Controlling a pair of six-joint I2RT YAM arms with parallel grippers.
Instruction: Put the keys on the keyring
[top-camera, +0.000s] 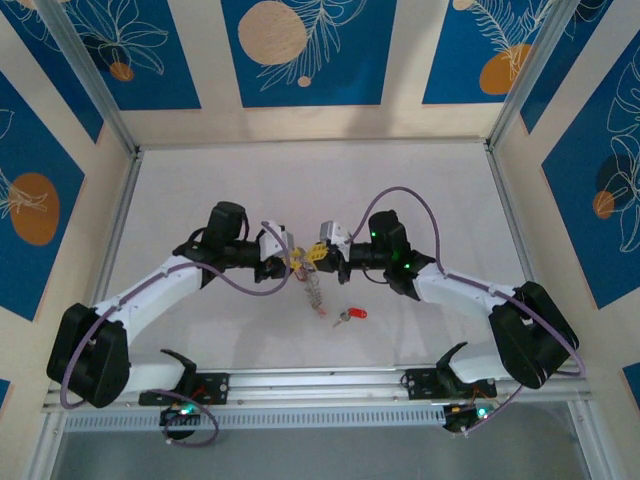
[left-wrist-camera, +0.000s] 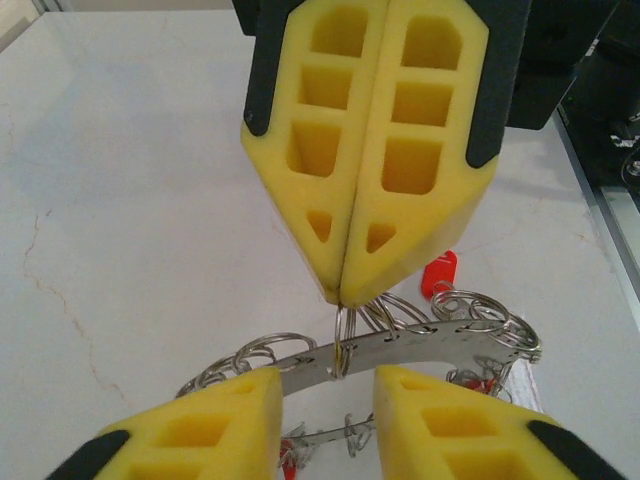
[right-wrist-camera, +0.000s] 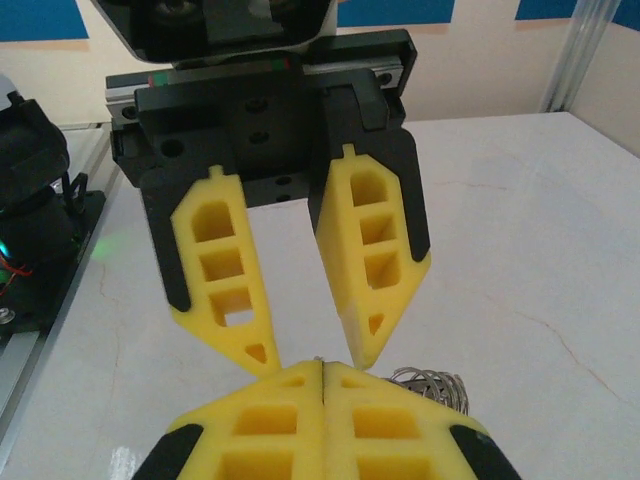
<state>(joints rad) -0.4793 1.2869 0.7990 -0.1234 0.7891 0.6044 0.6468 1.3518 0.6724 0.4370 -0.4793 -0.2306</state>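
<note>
Where the two arms meet over the middle of the bench (top-camera: 420, 200), the keyring (left-wrist-camera: 400, 346) hangs between them. In the top view its long axis runs from the fingertips toward the near edge. From the left wrist it shows as a flat grey metal band arcing from lower left to upper right, with coils of thin bright wire along its rim and small red pieces below.

The right end effector (left-wrist-camera: 340, 298) is closed, its yellow foam pads pressed together on a thin wire loop that links through the band. The left end effector (left-wrist-camera: 327, 378) faces it with its pads apart, one on each side of that loop. The band crosses just beyond both tips, and whether they touch it cannot be told.

One key (top-camera: 352, 315) lies on the bench near the keyring's lower end, apart from both end effectors. It lies roughly left to right, red plastic head to the right and silver blade to the left.
</note>
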